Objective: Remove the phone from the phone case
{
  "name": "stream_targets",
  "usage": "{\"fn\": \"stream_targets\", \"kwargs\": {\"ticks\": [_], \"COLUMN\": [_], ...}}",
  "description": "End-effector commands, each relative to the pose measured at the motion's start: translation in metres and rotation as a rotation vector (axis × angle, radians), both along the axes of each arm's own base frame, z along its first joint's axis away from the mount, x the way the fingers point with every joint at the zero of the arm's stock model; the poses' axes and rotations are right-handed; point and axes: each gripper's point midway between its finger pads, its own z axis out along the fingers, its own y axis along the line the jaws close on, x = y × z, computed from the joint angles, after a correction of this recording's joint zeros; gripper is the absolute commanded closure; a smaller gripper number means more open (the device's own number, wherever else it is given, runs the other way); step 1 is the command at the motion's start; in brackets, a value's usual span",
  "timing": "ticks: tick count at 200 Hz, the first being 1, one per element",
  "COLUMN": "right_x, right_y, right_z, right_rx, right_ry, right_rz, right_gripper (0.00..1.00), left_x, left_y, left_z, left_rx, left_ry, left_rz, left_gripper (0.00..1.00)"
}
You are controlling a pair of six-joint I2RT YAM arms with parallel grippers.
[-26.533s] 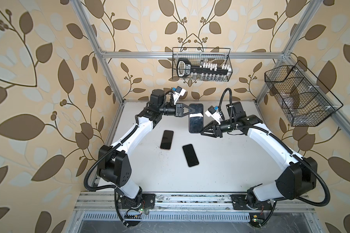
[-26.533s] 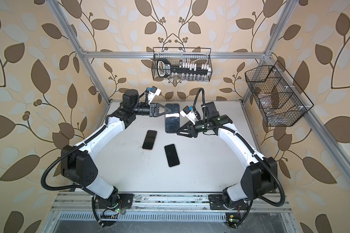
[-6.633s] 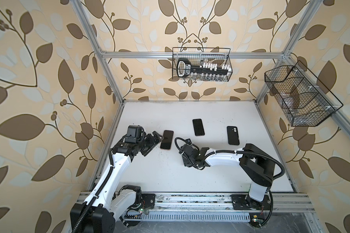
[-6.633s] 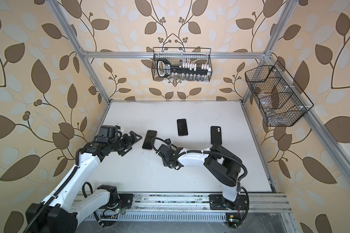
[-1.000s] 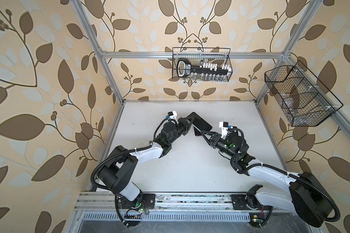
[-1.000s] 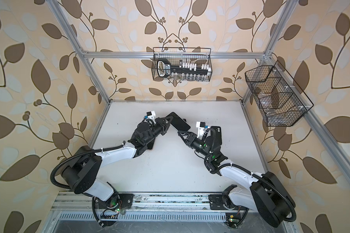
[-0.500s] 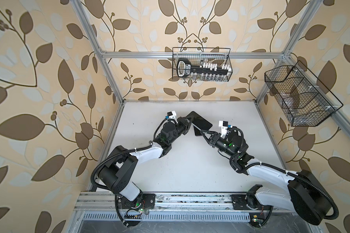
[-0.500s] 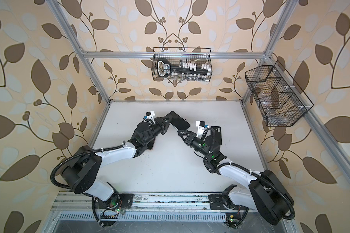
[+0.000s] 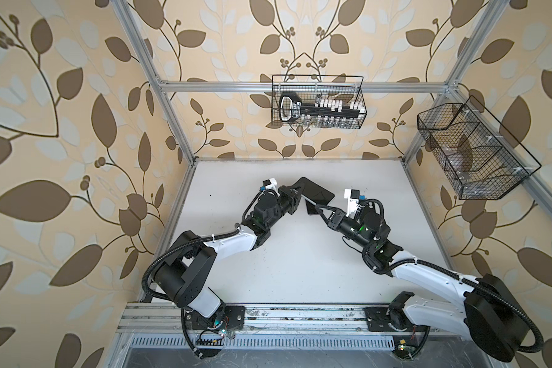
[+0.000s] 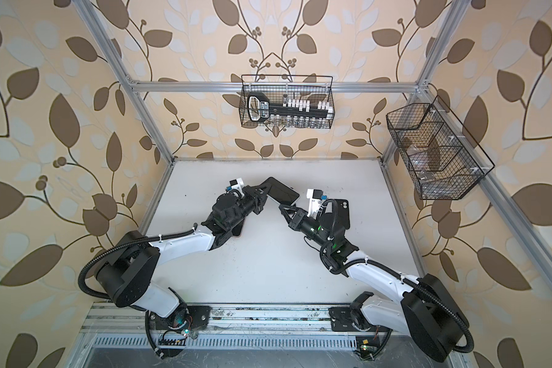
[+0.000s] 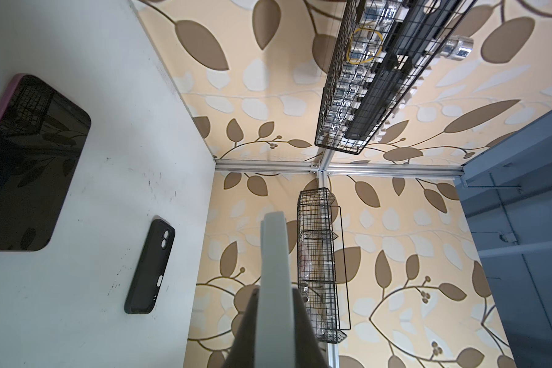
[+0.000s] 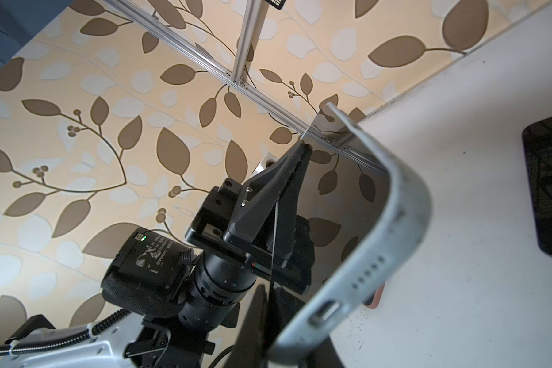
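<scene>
White tabletop (image 9: 284, 270) and leaf-patterned walls frame the work. Raised above the table's far half, between the two arms, is the phone (image 9: 316, 191), screen up and tilted, in its pale grey phone case (image 12: 395, 223).

The phone will likely handle as a stiff, fairly dense slab with slick, breakable glass. It is best held across its long edges. The case looks rubbery and pliable, so a corner lip near the charging port is probably the place to peel from.

The left gripper (image 9: 297, 196) is clamped across one edge of the phone, and the left wrist view shows the pale rim sandwiched between its dark fingers (image 11: 246, 321). The right gripper (image 9: 315, 207) has its jaws drawn nearly together at the case's lower corner — by the look of it, pinching the rim.

Only the right wrist view shows the port cut-out, the speaker holes, the scuffs on the rim, and the wallpaper mirrored in the glass.

Only the left wrist view shows clearly what lies on the table: a pink-cased phone (image 11: 29, 165) lying face up, and a black handset (image 11: 150, 267) lying back-up — possibly just an empty case.

Both top views show the whole reach of each arm, though the arms hide much of the table under them.
</scene>
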Motion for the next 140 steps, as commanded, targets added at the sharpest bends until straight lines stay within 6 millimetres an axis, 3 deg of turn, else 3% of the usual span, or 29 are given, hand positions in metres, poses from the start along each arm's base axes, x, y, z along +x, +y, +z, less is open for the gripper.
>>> {"fn": "stream_targets", "kwargs": {"ticks": [1,69,76,140], "right_x": [0.004,0.002,0.003,0.001], "right_y": [-0.008,-0.015,-0.016,-0.017], "right_z": [-0.026,-0.051,-0.054,-0.079], "right_rx": [-0.266,-0.427,-0.436,-0.459], "right_ry": [-0.075,-0.155,-0.157,-0.153], "right_rz": [-0.06,-0.089,-0.09,-0.064], "right_gripper": [0.99,1.0,1.0,1.0], "left_x": [-0.008,-0.01,-0.016,-0.022], "left_y": [0.004,0.002,0.007,0.011], "left_z": [0.036,0.039,0.053,0.071], "left_rx": [-0.032,-0.058,-0.069,-0.056], "left_ry": [-0.076,-0.021,-0.042,-0.038], "left_rz": [0.011,-0.01,-0.008,-0.011], "left_gripper": [1.0,1.0,1.0,1.0]}}
